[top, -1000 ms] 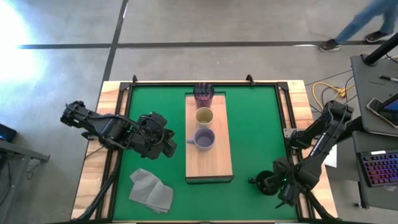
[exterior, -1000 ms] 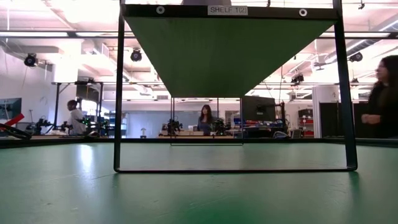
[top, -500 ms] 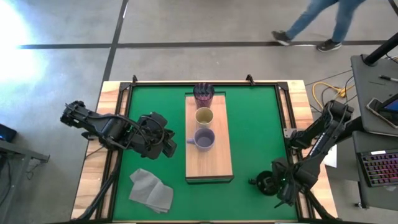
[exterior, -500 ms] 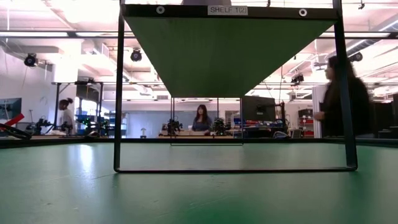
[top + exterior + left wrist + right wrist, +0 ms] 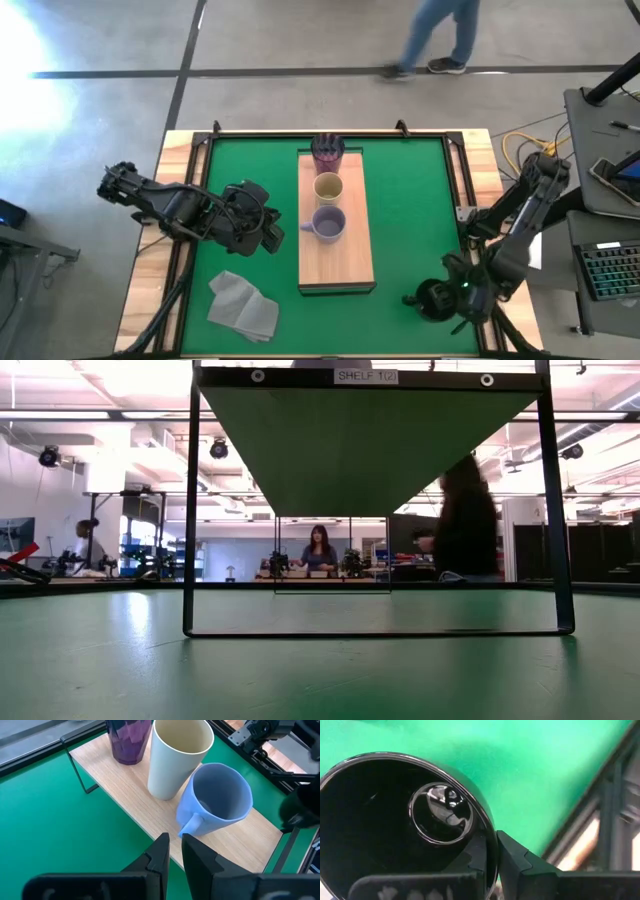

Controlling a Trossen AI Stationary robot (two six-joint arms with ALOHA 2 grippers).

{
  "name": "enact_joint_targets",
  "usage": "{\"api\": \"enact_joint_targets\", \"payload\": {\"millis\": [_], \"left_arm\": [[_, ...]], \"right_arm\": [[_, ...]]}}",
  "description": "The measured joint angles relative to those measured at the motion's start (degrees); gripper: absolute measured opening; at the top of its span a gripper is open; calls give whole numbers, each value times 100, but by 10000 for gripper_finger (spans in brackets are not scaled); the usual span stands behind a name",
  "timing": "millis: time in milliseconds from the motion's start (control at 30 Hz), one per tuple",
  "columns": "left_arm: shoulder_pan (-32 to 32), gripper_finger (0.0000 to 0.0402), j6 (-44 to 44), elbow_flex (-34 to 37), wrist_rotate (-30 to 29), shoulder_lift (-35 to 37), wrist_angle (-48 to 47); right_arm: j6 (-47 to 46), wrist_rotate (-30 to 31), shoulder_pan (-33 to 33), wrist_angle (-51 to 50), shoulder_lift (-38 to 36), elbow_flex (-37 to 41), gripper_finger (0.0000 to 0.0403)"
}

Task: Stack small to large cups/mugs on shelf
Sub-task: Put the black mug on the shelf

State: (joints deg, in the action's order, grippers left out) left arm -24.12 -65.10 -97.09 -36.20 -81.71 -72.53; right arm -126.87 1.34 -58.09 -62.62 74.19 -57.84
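The left end effector (image 5: 272,238) waits over the green mat (image 5: 400,220), its fingers nearly together and holding nothing. Just to its right stands the shelf (image 5: 337,270), with three cups in a row: the lavender mug (image 5: 327,224) nearest it, handle turned toward it, then the cream cup (image 5: 328,187), then the purple tumbler (image 5: 327,151) at the far end. The near end of the board is bare.

Farther right, at the counter's near right corner, the right end effector (image 5: 490,851) is clamped on the rim of the black mug (image 5: 433,298), one finger inside the wall and one outside (the wrist view looks straight into its glossy interior). The mug sits low by the mat, well apart from the shelf.

The step in hand looks like carrying this last, widest mug to the bare end. It would go best lifted clear above the board's edge, kept level, and set down beside the lavender mug without nudging it.
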Motion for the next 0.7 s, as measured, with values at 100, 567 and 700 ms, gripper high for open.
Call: {"api": "enact_joint_targets", "payload": {"millis": [100, 567, 700], "left_arm": [[0, 37, 0, 24, -3, 0, 2], [2, 37, 138, 102, -72, 0, -42], [2, 37, 148, 102, -71, 0, -44]], "right_arm": [[34, 9, 45, -790, -124, -640, 14], [883, 1102, 741, -2767, 340, -3115, 14], [1694, 1253, 1250, -2731, 574, -3601, 13]]}}
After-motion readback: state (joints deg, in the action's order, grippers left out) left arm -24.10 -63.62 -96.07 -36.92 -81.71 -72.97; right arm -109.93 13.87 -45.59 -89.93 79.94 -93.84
